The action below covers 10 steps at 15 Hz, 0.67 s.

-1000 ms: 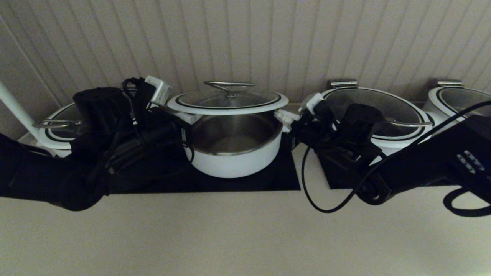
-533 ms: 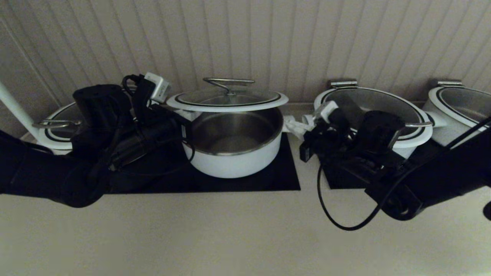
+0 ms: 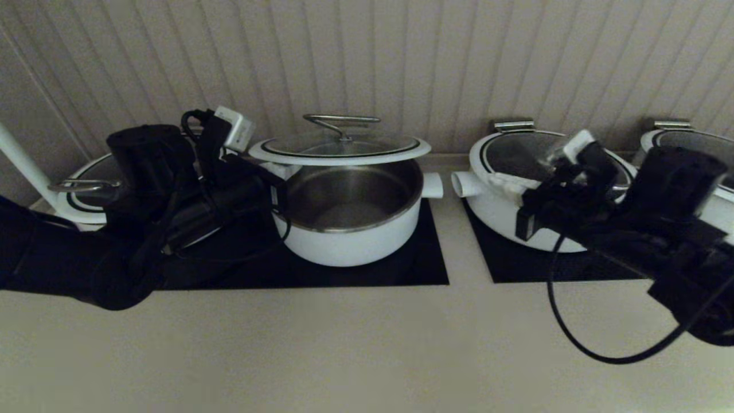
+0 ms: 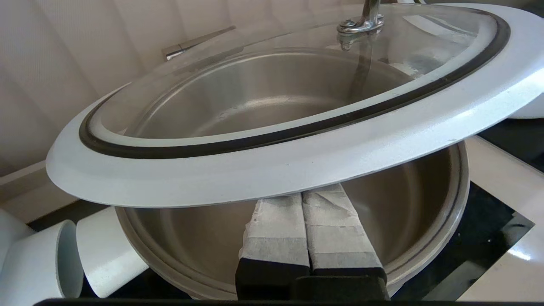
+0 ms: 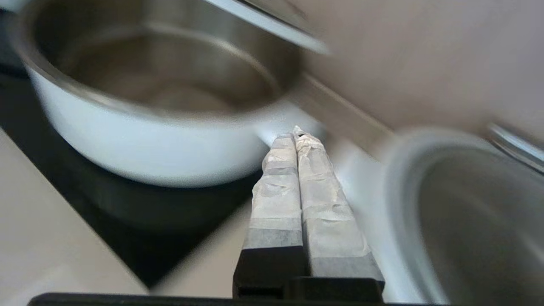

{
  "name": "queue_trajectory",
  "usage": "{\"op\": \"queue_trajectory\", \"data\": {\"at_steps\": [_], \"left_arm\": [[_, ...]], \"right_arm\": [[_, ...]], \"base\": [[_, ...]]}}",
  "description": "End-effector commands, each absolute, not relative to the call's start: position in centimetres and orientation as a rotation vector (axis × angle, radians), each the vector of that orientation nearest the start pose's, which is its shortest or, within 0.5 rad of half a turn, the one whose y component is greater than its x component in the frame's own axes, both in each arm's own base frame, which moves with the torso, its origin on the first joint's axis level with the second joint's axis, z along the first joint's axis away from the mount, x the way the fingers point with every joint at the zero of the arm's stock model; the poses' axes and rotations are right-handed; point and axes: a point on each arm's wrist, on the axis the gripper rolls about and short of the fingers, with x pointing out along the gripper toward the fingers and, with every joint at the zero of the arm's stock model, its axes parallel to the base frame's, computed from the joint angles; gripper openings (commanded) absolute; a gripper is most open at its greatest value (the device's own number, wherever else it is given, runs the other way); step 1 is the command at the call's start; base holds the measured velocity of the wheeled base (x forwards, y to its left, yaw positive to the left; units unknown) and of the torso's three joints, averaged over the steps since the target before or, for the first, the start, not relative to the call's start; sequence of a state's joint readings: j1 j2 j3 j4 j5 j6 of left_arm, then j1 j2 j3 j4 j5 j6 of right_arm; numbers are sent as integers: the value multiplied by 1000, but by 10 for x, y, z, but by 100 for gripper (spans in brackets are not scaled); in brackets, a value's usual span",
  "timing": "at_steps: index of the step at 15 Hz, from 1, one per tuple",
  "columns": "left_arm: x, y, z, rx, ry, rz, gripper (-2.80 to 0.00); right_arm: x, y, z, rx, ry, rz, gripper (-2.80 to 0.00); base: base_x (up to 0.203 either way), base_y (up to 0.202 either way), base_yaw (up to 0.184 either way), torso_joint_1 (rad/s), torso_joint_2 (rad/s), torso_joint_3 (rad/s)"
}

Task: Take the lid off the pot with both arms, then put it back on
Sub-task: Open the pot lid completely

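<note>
Glass lid point(image 3: 339, 148): raised above the pot point(image 3: 351, 221), its far edge looks lower (tilted).
Left gripper point(image 4: 309, 202): fingers pressed together under the white rim, propping it from below, not pinching.
Right gripper point(image 5: 297, 135): fingers together, holding nothing, well apart from the lid, so only one side is supported.

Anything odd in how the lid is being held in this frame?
Yes. The lid hangs above the pot, propped only on the shut left gripper beneath its rim. The right gripper, also shut, is off beside the neighbouring pot, touching nothing, so one side is unsupported.
</note>
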<state>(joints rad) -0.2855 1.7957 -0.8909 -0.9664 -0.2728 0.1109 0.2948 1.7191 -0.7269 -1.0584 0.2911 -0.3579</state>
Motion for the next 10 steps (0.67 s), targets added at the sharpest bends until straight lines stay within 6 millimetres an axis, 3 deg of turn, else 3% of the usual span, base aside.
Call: {"op": "queue_trajectory", "data": {"at_steps": [1,3,5,10], "left_arm": [[318,-100,213,109,-115,-555,-280],[317,-99,215,108,-119,-554,-280],[315,-99,215,109,-118,-554,-280],[312,-98,219,108,-131,-553,-280]], "right_arm": [[254,51,222,-357,-167,446,-280],[226,17,205,-354,-59,340,-280],[192,-3,181,-340,39,263,-280],[107,-7,135,-319,121,197,-280]], "base": [[0,0,0,0,0,0],[0,0,0,0,0,0],[0,0,0,0,0,0],[0,0,0,0,0,0]]}}
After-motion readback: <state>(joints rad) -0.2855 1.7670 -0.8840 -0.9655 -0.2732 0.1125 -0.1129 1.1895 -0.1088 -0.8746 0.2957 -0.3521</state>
